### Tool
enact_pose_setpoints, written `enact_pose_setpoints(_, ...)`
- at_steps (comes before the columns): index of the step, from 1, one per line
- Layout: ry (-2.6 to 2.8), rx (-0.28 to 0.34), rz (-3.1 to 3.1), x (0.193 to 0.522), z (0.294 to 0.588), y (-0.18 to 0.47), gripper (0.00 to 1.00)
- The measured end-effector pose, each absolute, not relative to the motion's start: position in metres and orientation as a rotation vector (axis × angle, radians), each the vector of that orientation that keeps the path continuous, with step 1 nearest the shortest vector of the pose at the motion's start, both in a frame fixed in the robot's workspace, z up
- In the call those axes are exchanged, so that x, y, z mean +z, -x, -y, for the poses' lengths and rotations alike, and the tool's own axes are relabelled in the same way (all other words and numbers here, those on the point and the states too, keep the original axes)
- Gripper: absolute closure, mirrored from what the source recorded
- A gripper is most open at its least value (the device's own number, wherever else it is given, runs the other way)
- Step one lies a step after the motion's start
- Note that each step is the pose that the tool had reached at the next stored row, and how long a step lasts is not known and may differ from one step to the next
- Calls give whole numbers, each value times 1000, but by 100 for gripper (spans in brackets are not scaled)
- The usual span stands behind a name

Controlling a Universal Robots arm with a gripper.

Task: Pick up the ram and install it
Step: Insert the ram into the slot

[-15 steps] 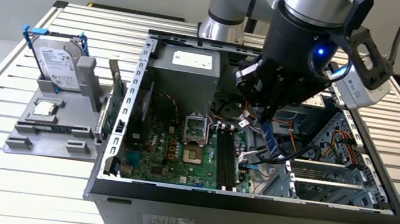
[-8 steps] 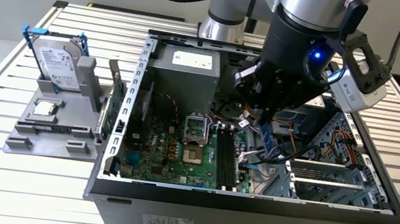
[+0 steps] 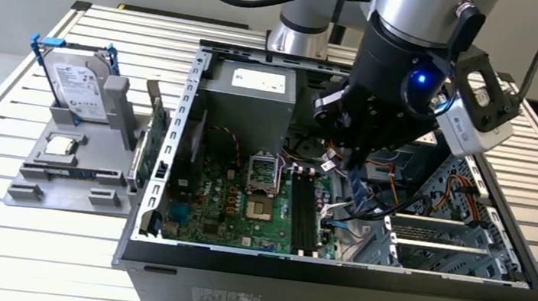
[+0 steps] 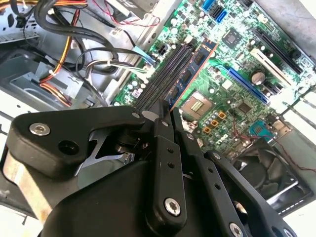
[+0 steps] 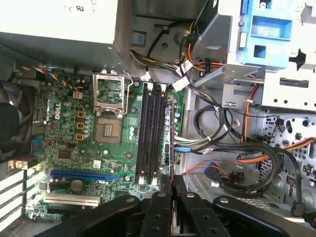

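The gripper (image 4: 168,116) was clamped on the ram (image 4: 190,74), its two black fingers (image 4: 163,148) pressed flat against the faces of the thin blue-green board so that the stick hung edge-down, its long axis parallel to the black memory slots (image 5: 150,133) of the motherboard (image 3: 241,209). This orientation appeared chosen to let the lower edge meet a slot squarely. In the second wrist view the ram lay just beside the slots, on the side of the processor socket (image 4: 200,103); whether it touched the board could not be told. In the first wrist view the ram (image 5: 172,143) showed as a thin edge running alongside the slots, on the side away from the socket (image 5: 109,129). The arm stood near-vertical over the open computer case (image 3: 336,278), wrist reaching down into it above the slots (image 3: 304,216) and close to the bundled cables (image 3: 365,205). Outside the case, beyond the motherboard's far side from the arm, a hard drive (image 3: 79,89) in its blue frame stood on a grey fixture (image 3: 71,172).
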State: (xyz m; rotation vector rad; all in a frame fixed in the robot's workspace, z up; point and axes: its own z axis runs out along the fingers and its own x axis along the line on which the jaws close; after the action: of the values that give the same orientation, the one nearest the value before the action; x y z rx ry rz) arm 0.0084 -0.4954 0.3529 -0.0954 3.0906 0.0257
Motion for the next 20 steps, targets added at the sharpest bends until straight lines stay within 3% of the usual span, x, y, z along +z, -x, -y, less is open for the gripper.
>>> enact_pose_setpoints(20, 21, 26, -3115, 348, 495, -21, 100)
